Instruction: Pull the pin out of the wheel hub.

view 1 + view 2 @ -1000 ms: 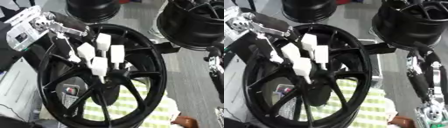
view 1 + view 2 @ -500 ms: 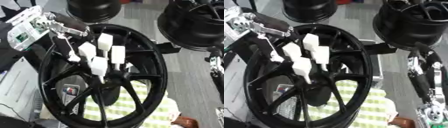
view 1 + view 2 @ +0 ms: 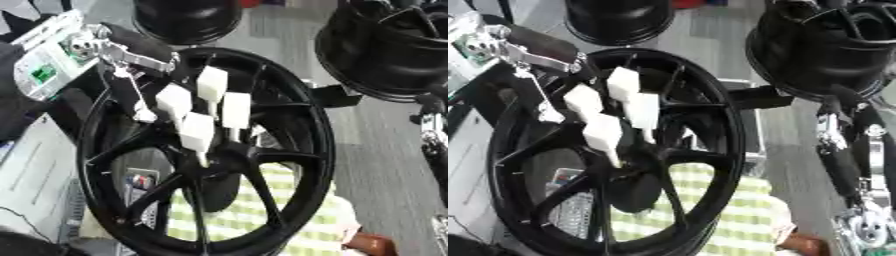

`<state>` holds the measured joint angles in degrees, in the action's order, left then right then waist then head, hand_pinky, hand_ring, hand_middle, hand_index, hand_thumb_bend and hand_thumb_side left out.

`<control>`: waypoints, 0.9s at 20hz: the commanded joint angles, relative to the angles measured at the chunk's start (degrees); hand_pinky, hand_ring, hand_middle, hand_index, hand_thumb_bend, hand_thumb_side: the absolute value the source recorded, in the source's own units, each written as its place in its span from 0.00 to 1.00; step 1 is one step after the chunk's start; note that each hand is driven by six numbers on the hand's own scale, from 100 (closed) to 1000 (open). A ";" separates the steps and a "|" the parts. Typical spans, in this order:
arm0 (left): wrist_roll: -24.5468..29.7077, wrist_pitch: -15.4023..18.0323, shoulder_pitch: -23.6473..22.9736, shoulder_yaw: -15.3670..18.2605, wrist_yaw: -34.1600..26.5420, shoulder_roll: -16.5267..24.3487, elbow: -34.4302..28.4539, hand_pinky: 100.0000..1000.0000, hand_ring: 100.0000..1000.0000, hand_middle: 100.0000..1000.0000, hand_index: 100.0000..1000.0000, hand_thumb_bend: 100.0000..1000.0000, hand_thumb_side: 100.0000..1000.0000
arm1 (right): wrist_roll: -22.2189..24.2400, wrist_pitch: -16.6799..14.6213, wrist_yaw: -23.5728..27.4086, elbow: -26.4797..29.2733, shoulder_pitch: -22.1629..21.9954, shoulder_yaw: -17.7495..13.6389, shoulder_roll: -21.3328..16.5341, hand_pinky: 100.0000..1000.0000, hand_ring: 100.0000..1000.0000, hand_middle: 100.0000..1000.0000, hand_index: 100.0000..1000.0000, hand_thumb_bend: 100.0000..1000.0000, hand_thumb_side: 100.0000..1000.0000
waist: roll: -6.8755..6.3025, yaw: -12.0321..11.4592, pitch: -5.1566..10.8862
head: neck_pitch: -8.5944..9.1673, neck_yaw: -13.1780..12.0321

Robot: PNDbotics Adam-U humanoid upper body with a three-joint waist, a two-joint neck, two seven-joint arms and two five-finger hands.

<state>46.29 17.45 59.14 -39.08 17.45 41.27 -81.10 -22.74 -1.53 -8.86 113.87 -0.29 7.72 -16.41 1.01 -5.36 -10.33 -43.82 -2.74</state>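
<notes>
My left hand (image 3: 197, 107) reaches in from the upper left over the black wheel hub (image 3: 206, 155), which fills the middle of the view. Its silver metal fingers bunch to the upper left of the hub's centre, curled round something pale and thin that I take for the pin (image 3: 203, 159). My right hand (image 3: 846, 160) hangs idle at the right; I cannot tell how it stands. Next I'd draw straight out along the pin's axis.
</notes>
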 commanded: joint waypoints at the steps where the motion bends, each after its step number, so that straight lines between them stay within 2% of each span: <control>1: 5.68 5.35 1.80 2.69 -0.31 1.15 -1.43 0.42 0.30 0.36 0.47 0.00 0.02 | -0.15 -0.15 0.38 0.72 0.28 -0.58 -0.32 0.68 0.84 0.64 0.80 0.00 0.62 | -0.09 -0.03 0.94 | -0.30 0.01; 6: 5.68 3.94 2.96 6.78 -0.93 1.68 -2.25 0.39 0.24 0.29 0.40 0.00 0.03 | -0.27 -0.13 0.40 0.72 0.13 -0.70 -0.29 0.68 0.84 0.64 0.80 0.00 0.62 | -0.08 -0.14 1.09 | -0.30 0.10; 11: 5.67 -0.52 5.23 13.37 -3.70 2.75 -2.05 0.39 0.22 0.26 0.37 0.00 0.03 | -0.37 -0.09 0.35 0.72 0.00 -0.80 -0.30 0.68 0.84 0.64 0.80 0.00 0.62 | -0.10 -0.42 1.27 | -0.30 0.27; 15: 3.88 -4.32 5.95 20.94 -3.86 5.87 0.18 0.39 0.22 0.26 0.38 0.00 0.03 | -0.60 -0.17 -0.04 0.72 -0.33 -1.18 -0.75 0.68 0.84 0.64 0.80 0.00 0.62 | -0.39 -1.03 1.49 | -0.30 0.91; 18: -1.64 -7.08 4.47 27.49 -0.26 9.83 3.90 0.42 0.22 0.27 0.40 0.00 0.02 | -1.08 -0.26 -0.53 0.72 -0.65 -1.70 -1.05 0.68 0.84 0.64 0.80 0.00 0.61 | -0.76 -1.59 1.52 | -0.30 1.81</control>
<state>46.24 11.14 62.79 -14.95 16.07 47.82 -78.14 -23.48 -1.73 -8.92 113.87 -1.10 6.62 -16.43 0.39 -6.90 -9.74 -43.82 -1.33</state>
